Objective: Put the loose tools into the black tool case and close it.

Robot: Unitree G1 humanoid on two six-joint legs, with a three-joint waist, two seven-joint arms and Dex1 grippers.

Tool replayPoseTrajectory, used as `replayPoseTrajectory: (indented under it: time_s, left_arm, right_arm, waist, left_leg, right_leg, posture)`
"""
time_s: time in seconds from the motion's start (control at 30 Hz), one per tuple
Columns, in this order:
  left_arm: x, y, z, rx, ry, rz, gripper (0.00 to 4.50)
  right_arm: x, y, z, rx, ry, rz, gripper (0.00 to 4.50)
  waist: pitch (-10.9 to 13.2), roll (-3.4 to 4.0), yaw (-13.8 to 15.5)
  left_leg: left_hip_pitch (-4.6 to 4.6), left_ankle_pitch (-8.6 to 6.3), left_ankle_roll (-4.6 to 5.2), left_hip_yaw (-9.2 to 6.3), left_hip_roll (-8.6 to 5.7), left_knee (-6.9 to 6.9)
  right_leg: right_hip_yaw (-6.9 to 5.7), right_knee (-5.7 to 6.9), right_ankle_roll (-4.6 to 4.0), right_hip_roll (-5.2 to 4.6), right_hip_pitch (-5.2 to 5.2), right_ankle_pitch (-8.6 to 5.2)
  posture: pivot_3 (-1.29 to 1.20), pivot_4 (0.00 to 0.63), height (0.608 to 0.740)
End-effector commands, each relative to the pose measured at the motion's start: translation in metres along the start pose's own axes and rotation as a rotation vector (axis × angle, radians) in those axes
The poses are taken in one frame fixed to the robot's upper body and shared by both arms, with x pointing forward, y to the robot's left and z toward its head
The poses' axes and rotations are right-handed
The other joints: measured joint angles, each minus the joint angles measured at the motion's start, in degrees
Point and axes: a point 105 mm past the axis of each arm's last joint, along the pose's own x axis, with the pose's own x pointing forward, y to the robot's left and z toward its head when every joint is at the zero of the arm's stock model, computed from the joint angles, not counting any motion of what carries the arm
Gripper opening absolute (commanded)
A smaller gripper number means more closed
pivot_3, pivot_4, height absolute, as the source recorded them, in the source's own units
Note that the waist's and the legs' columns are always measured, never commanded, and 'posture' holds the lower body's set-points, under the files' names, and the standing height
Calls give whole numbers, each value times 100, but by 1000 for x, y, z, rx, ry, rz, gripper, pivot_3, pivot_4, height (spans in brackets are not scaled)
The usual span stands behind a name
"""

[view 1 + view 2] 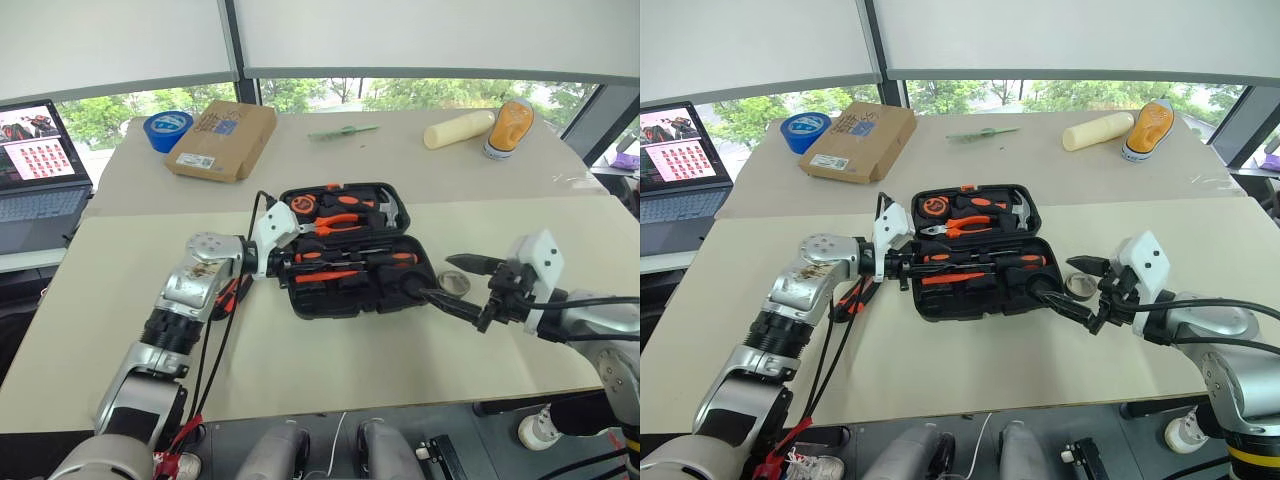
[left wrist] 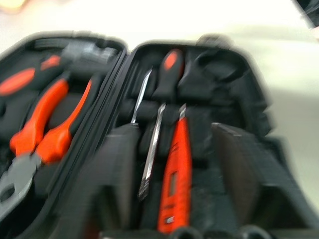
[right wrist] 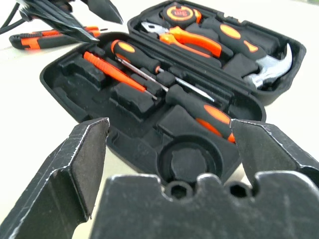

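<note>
Looking left to right from the black tool case [image 1: 355,268]: your left gripper [image 1: 902,264] sits at the case's left edge, jaws partly apart, nothing in them as far as I can tell. Utility knife [image 3: 47,38] lies on the table left of the case, beneath that arm, long axis at a slant to the case's long side. Left arm is nearer. Three screwdrivers [image 1: 345,265] already slotted. Tape ring [image 1: 1081,285] rests just right of the case, below your right gripper's [image 1: 462,282] wide-open, empty jaws.
</note>
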Motion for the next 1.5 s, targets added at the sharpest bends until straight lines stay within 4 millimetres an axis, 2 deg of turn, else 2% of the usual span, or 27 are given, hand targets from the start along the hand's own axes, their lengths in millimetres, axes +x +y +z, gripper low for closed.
replayPoseTrajectory:
  time_s: [0.03, 0.07, 0.1, 0.43, 0.63, 1.0, 1.17, 1.27, 1.33, 1.5]
  left_arm:
    - [5, 3, 9, 56, -18, -18, 586]
    - [6, 2, 8, 55, -16, -24, 110]
    - [8, 1, 7, 56, -14, -33, 15]
    - [16, -8, -14, 54, 66, -65, 15]
    - [19, -17, -41, 142, 173, -92, 15]
    - [16, -8, -56, 160, 222, -34, 15]
    - [15, -14, -70, 151, 264, -49, 15]
    - [14, -17, -78, 151, 282, -59, 15]
    - [14, -18, -75, 155, 267, -61, 15]
    - [15, -10, -45, 153, 152, -23, 15]
  right_arm:
    - [-5, 1, 11, -59, -27, -19, 4500]
    - [-6, 1, 11, -58, -27, -20, 4500]
    - [-6, 2, 10, -58, -26, -21, 4500]
    - [-6, 4, 7, -55, -20, -35, 4500]
    - [-6, 3, 8, -55, -22, -38, 4500]
    - [-4, 1, 8, -49, -23, -41, 4500]
    - [-3, 1, 9, -52, -26, -39, 4500]
    - [-2, 0, 9, -53, -26, -41, 4500]
    - [-2, 0, 9, -52, -25, -41, 4500]
    - [-2, 0, 8, -49, -23, -41, 4500]
  waist:
    - [0, 0, -7]
    - [0, 0, -8]
    - [0, 0, -9]
    - [0, 0, -12]
    - [0, 0, -5]
    - [-4, 2, 5]
    - [-43, 57, -2]
    - [-51, 57, -3]
    - [-58, 59, -4]
    - [-59, 60, -12]
  left_leg:
    - [-1, 0, 0, 0, 0, 0]
    - [-1, 0, 0, 0, 0, -1]
    - [-2, 0, 1, 0, 0, 0]
    - [-2, -2, 4, 0, -1, 0]
    - [2, -2, 4, 0, 0, 0]
    - [14, -10, 17, 0, 1, 0]
    - [19, -10, 17, 0, 0, -2]
    - [20, -12, 20, 1, 1, -2]
    - [25, -15, 24, 1, 0, -2]
    - [35, -28, 45, 1, 1, -7]
  right_leg:
    - [1, -1, 0, -3, 0, 0]
    - [0, -2, 0, -4, 0, 0]
    - [0, -2, 0, -4, -1, 0]
    - [1, -3, 0, -5, 1, 0]
    - [1, -4, 0, -7, 6, 0]
    - [0, -5, 0, -6, 18, 0]
    - [0, -6, 1, -3, 22, 0]
    - [-1, -6, 1, -5, 24, 0]
    - [0, -8, 1, -4, 28, 0]
    - [0, -10, 1, -4, 35, -1]
  posture:
    - [0, 150, 735]
    - [0, 150, 735]
    - [0, 150, 735]
    - [0, 150, 735]
    - [0, 150, 735]
    - [0, 150, 735]
    - [0, 150, 735]
    - [0, 150, 735]
    - [0, 150, 735]
    - [0, 150, 735]
